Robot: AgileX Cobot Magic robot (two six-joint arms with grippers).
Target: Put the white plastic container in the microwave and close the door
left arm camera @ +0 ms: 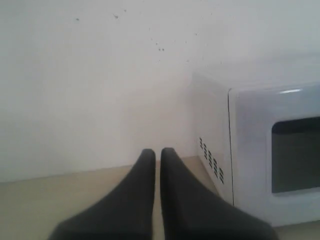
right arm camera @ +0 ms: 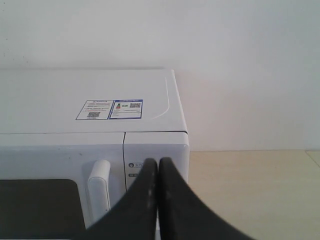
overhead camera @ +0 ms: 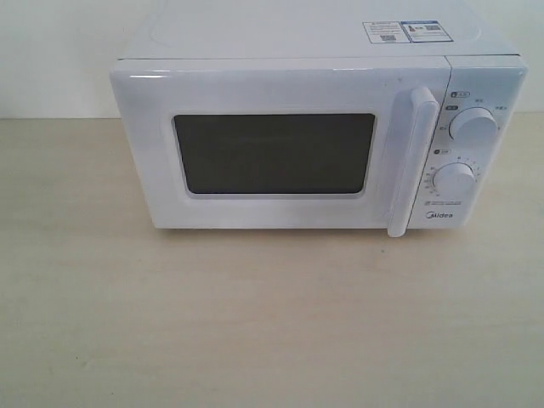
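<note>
The white microwave (overhead camera: pixel 289 42) stands at the back of the table. Its door (overhead camera: pixel 272 92), with a dark window and a vertical bar handle (overhead camera: pixel 410 161), is closed. The white plastic container is out of view in every frame. Neither gripper shows in the exterior view. In the left wrist view my left gripper (left arm camera: pixel 157 152) is shut with nothing in it, off the vented left side of the microwave (left arm camera: pixel 215 145). In the right wrist view my right gripper (right arm camera: pixel 158 161) is shut and empty, in front of the control panel of the microwave (right arm camera: pixel 155 145), beside the handle (right arm camera: pixel 99 192).
Two round dials (overhead camera: pixel 473 126) (overhead camera: pixel 453 180) sit on the right panel. A light wooden table (overhead camera: pixel 255 323) stretches out in front of the microwave. A white wall stands close behind it. Stickers (right arm camera: pixel 110 109) lie on the microwave's top.
</note>
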